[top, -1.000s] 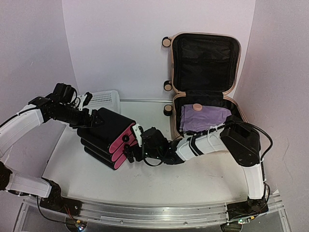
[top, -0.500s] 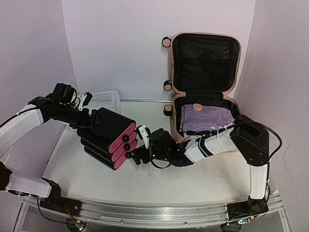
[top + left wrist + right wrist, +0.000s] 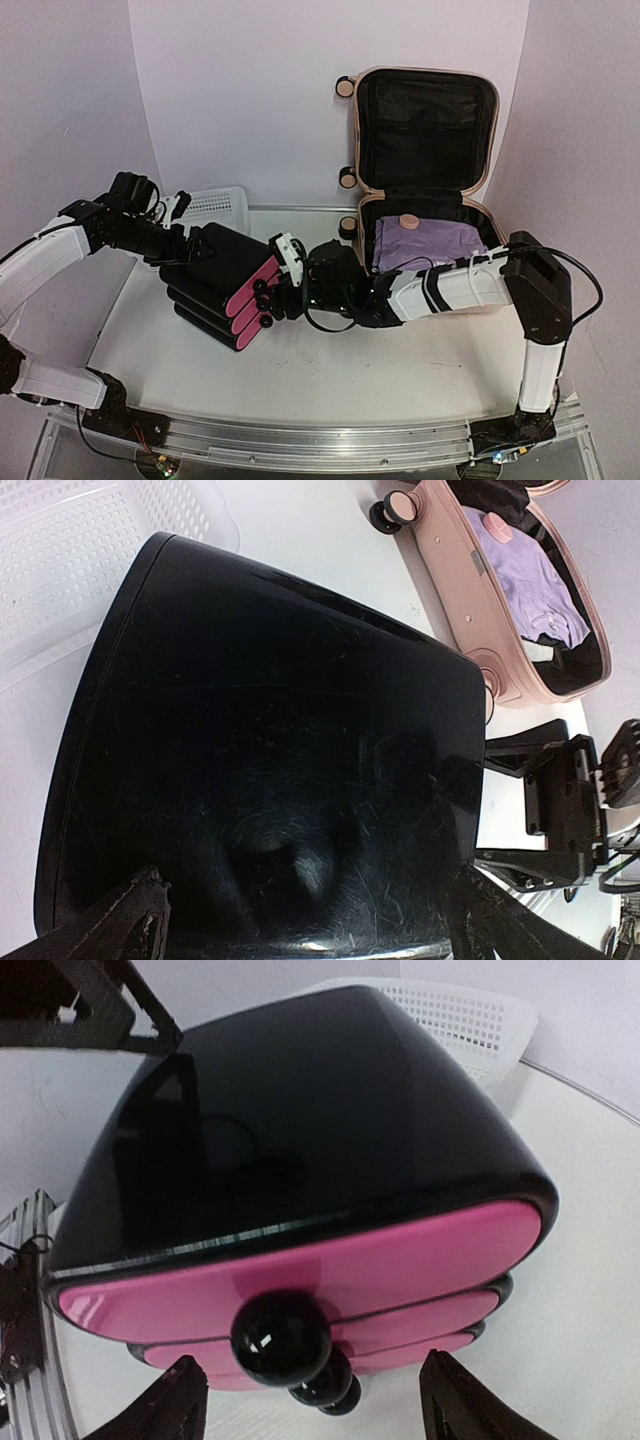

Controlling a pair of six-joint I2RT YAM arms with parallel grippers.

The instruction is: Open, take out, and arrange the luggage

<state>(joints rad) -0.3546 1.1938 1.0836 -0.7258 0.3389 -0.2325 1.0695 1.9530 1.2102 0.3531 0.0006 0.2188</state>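
White table (image 3: pixel 330 370) sat under both arms. I saw my left gripper (image 3: pixel 178 248) stretched wide at the back of the black box (image 3: pixel 215 265). My right gripper (image 3: pixel 272 288) was spread, one finger on each side of the top knob (image 3: pixel 281 1335), not touching it. Well behind that gripper, past its wrist, the luggage (image 3: pixel 425 130) stood open with a purple cloth (image 3: pixel 425 245) inside

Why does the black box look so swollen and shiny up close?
Right wrist view: a close wide lens bulges the black box and its nearest knob. Left wrist view: its gloss mirrors dim shapes. Top view: even light, truer shape.
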